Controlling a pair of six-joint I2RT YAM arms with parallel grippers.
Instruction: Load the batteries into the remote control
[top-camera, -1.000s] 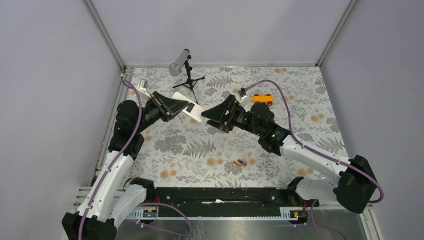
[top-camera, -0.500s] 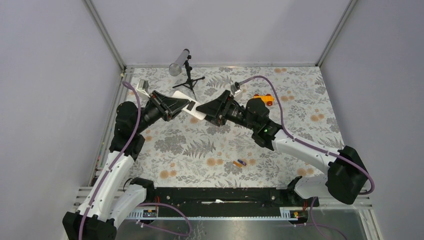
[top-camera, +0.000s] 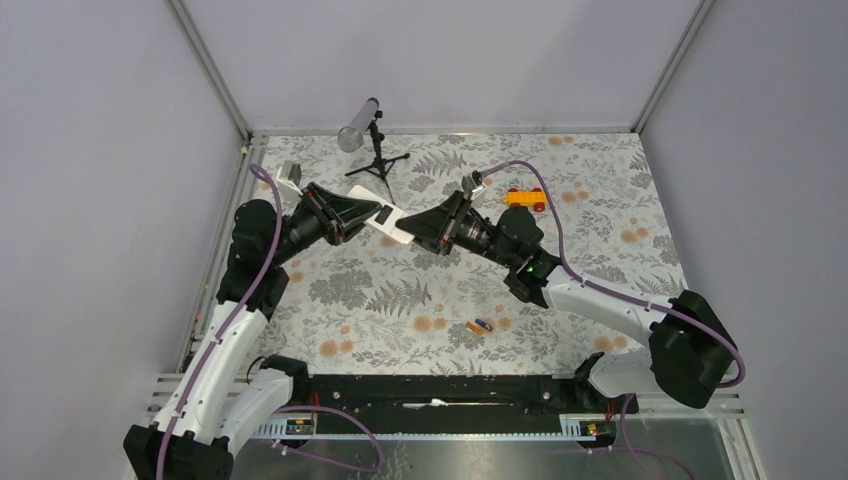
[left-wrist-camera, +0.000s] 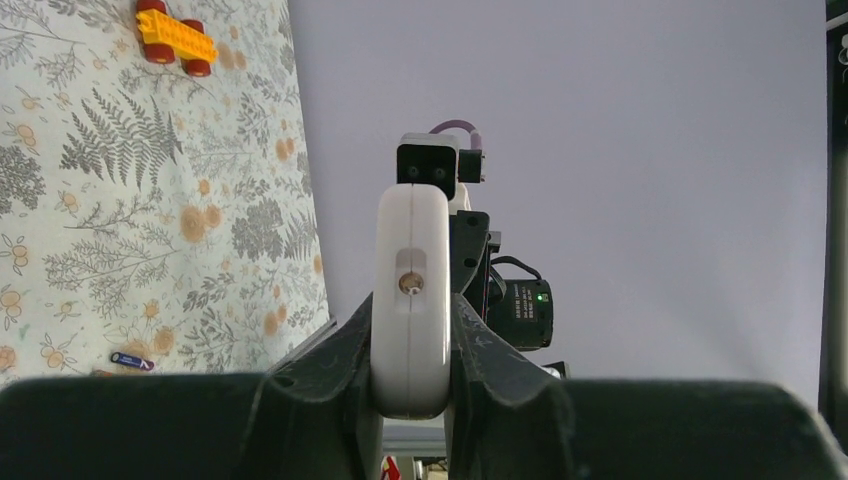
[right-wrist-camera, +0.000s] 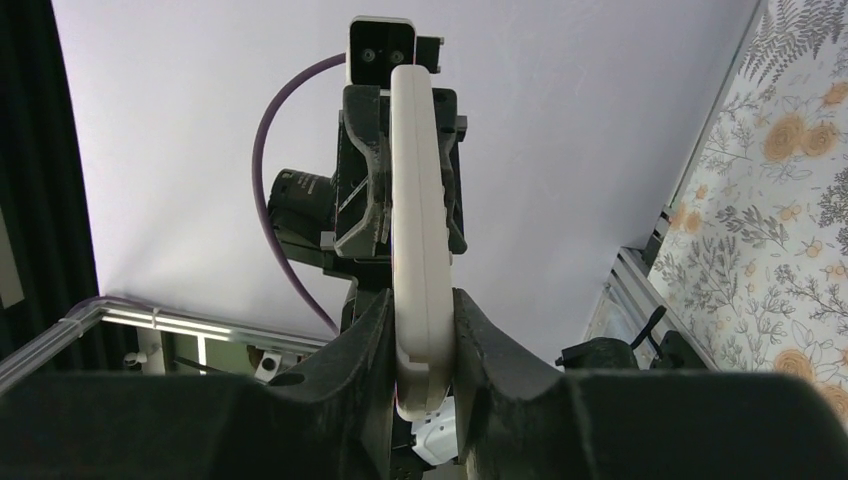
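We hold the remote control (top-camera: 385, 221) aloft over the table's (top-camera: 600, 210) far half, the left gripper (left-wrist-camera: 412, 345) clamped on one end and the right gripper (right-wrist-camera: 422, 335) closed on the other. The batteries (top-camera: 481, 326) lie by the near edge. Next, we judge, comes opening the battery cover.

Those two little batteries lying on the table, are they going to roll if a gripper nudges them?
Probably yes: the batteries are slim cylinders lying on their sides on the flat table, so a sideways nudge would likely roll them. They look tiny, so probably light and easily flicked away.
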